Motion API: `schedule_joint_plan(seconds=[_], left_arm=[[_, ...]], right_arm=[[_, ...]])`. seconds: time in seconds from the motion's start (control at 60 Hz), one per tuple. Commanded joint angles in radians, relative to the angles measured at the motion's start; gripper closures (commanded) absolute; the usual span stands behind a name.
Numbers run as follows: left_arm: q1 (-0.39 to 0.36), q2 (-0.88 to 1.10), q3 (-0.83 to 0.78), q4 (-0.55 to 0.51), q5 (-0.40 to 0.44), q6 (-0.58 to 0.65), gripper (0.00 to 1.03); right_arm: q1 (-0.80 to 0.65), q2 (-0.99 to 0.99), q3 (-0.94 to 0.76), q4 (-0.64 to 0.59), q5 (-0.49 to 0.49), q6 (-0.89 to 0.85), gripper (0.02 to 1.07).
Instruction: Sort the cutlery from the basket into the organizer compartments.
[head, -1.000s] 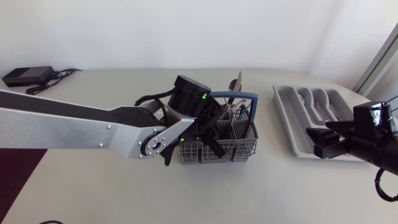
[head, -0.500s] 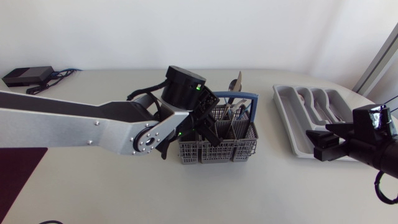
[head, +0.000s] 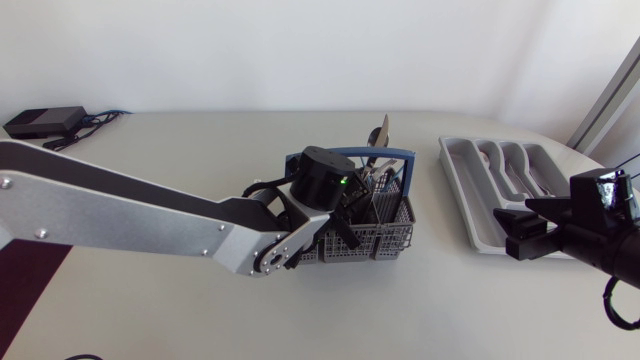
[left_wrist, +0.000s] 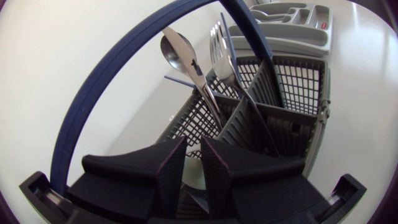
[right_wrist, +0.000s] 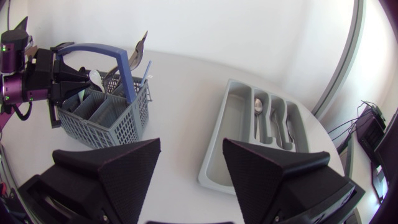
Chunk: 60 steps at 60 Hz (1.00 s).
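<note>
the grey mesh basket (head: 385, 245) stands near the middle of the pale table (head: 150, 300), its blue hoop handle (head: 400, 155) arching over it. the left arm comes in from the left and bends down over the basket's left side, so that the left pincer (head: 350, 205) points into the basket from above. in the left wrist view this pincer (left_wrist: 193, 165) sits low inside the basket (left_wrist: 292, 93), under the blue handle (left_wrist: 93, 99), with something pale right at its tips; whether it is clamped on that piece or free of it cannot be told. just ahead of the pincer a spoon (left_wrist: 177, 50) stands bowl up, leaning on a divider, and beside it the tines of a fork (left_wrist: 217, 43) rise past the handle. from above, more cutlery (head: 382, 132) juts out at the basket's far side. the grey organizer (head: 470, 200) lies to the right of the basket, well apart from it, with several long compartments; a few pieces (head: 520, 170) already lie in the ones to the right, while the wide left one shows bare. the right pincer (head: 520, 232) hangs at the organizer's near end, its two wedges spread wide apart and holding nothing. in its own view the right pincer (right_wrist: 191, 155) looks across the table at the basket (right_wrist: 99, 124) and the organizer (right_wrist: 230, 137), where a spoon (right_wrist: 258, 106) rests in a middle compartment. at the table's far left corner lies a black box (head: 45, 120) with a cable.
</note>
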<state>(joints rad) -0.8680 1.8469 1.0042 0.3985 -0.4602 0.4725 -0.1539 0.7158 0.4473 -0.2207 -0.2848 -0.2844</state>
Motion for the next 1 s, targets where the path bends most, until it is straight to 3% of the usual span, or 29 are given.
schedule_joint_plan(seconds=[0.0, 0.25, 0.533, 0.8, 0.983], left_arm=[[-0.002, 0.014, 0.013, -0.030, -0.028, 0.015, 0.85], [-0.025, -0.051, 0.004, -0.127, -0.101, 0.009, 0.92], [-0.023, -0.270, -0.070, -0.179, -0.046, -0.049, 0.89], [-0.014, -0.388, -0.133, -0.219, -0.009, -0.064, 0.84], [0.032, -0.460, -0.179, -0.244, 0.077, -0.078, 0.82]], right_arm=[[-0.010, -0.010, -0.029, 0.007, -0.002, -0.009, 0.34], [-0.010, -0.024, -0.029, -0.002, -0.004, -0.007, 0.34], [0.051, -0.050, 0.027, -0.071, -0.005, 0.013, 0.34], [0.284, -0.026, 0.105, -0.123, -0.005, 0.071, 0.34], [0.458, 0.109, 0.177, -0.071, 0.003, 0.136, 0.34]])
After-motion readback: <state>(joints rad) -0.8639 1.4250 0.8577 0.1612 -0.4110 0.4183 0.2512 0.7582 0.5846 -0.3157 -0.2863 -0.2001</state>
